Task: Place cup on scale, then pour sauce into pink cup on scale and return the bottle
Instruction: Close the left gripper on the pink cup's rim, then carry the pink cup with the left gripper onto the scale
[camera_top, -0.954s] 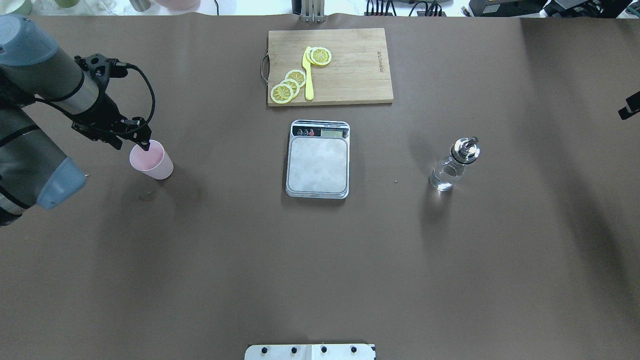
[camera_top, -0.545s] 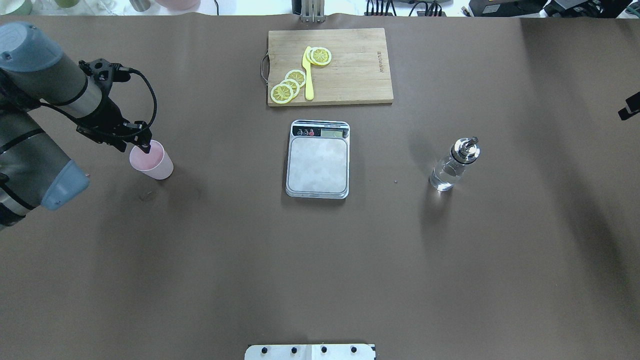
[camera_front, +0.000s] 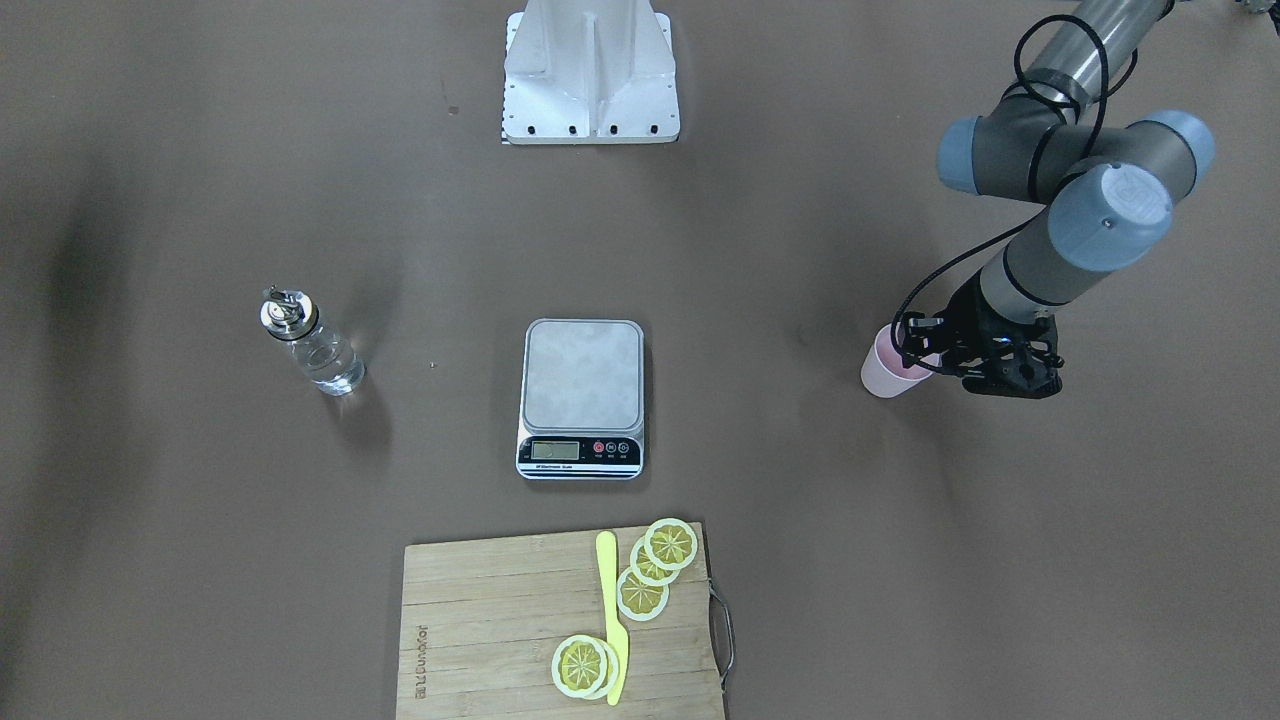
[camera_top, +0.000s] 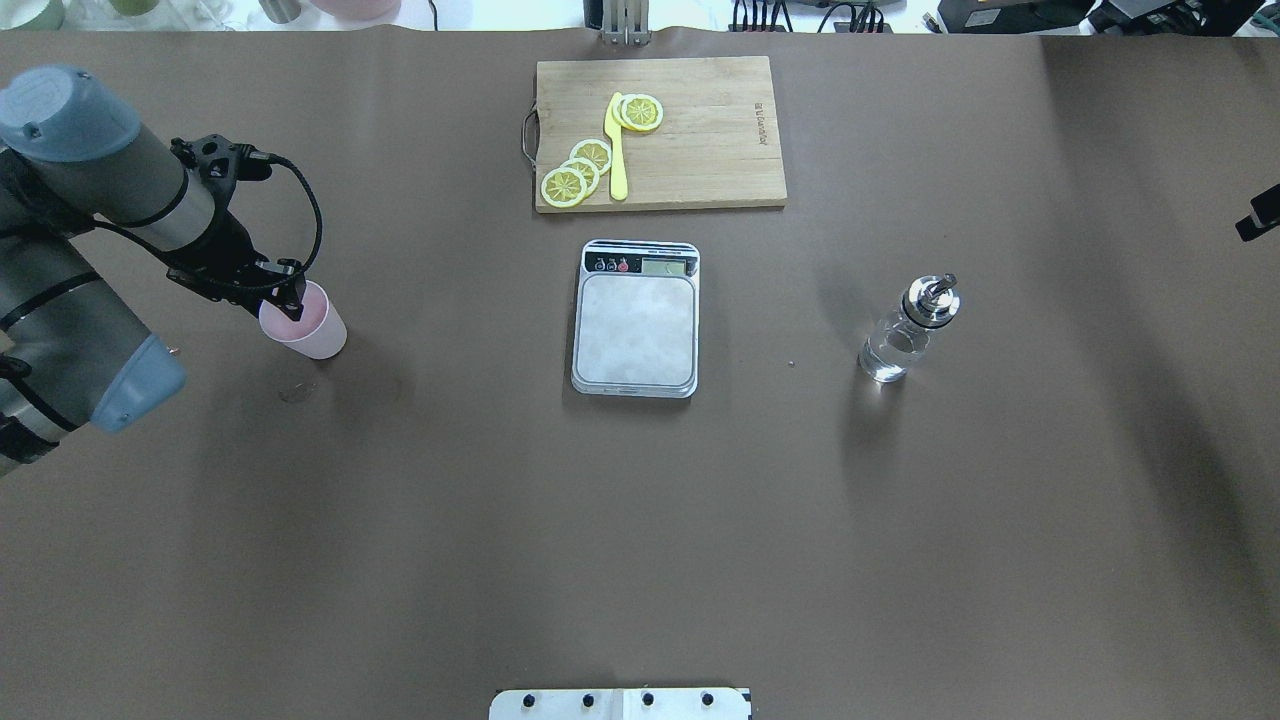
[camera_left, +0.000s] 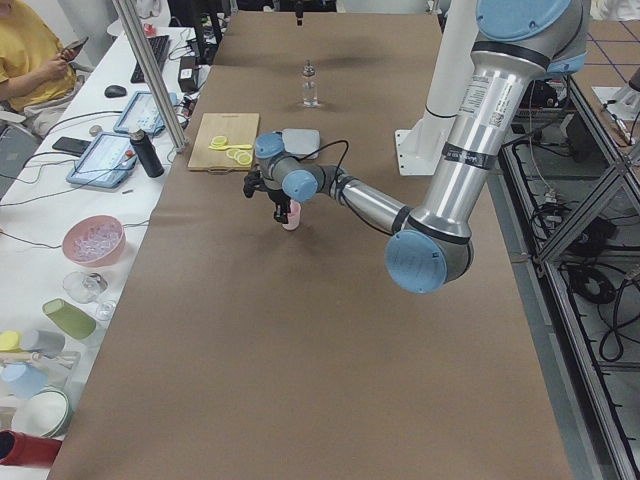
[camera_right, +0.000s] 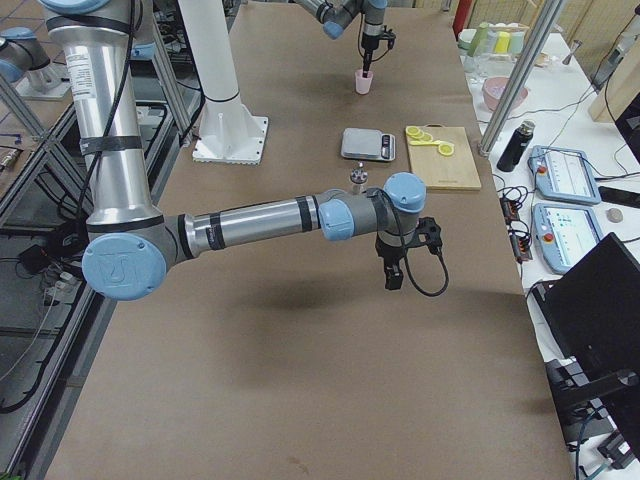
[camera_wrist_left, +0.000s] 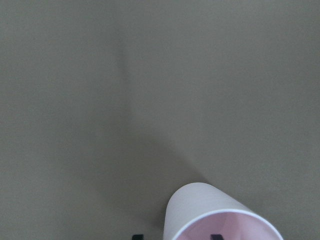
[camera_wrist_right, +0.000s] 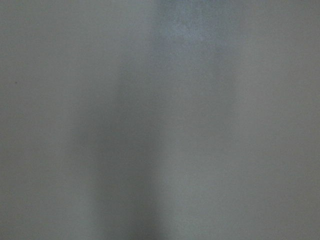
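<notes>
The pink cup stands upright on the brown table at the far left, well apart from the scale in the middle. My left gripper is open and straddles the cup's near rim. The left wrist view shows one fingertip inside the cup and the other outside its wall. The glass bottle, holding clear sauce, stands to the right of the scale with nothing near it. My right gripper hangs over bare table far from the bottle; I cannot tell whether it is open or shut.
A wooden cutting board with lemon slices and a yellow knife lies just behind the scale. The robot's white base sits at the near table edge. A person sits at a side bench cluttered with tablets and bowls.
My left gripper has sunk lower and shifted slightly right, deeper over the cup's rim. The cup, scale and bottle have not moved.
</notes>
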